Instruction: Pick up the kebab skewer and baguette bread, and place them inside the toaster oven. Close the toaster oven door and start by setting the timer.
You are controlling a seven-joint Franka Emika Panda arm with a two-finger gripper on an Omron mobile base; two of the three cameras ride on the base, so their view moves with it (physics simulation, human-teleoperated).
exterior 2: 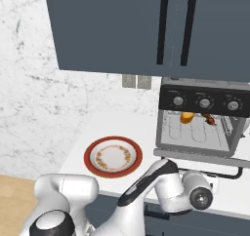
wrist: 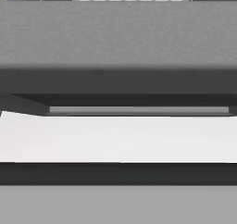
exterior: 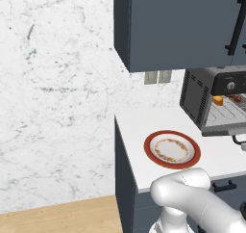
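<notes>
The toaster oven [exterior 2: 204,102] stands on the counter with the toaster oven door [exterior 2: 195,154] dropped open and flat. Inside, on the wire rack, lie the golden baguette bread [exterior 2: 187,117] and, to its right, the dark red kebab skewer [exterior 2: 210,119]. The left base view shows the baguette bread [exterior: 218,100], the kebab skewer [exterior: 235,98] and the oven's vented side [exterior: 196,99]. My arm's wrist [exterior 2: 199,195] sits low, just in front of and below the door's black bar handle [exterior 2: 215,171]; my fingers are hidden. The hand view looks close along the grey door panel [wrist: 118,33] above the white counter [wrist: 118,140].
An empty red-rimmed plate [exterior 2: 113,156] lies on the counter left of the oven, also in the left base view [exterior: 172,149]. Three knobs [exterior 2: 205,103] line the black control strip. Dark wall cabinets [exterior 2: 146,30] hang overhead. The counter ends at its left edge [exterior: 117,131].
</notes>
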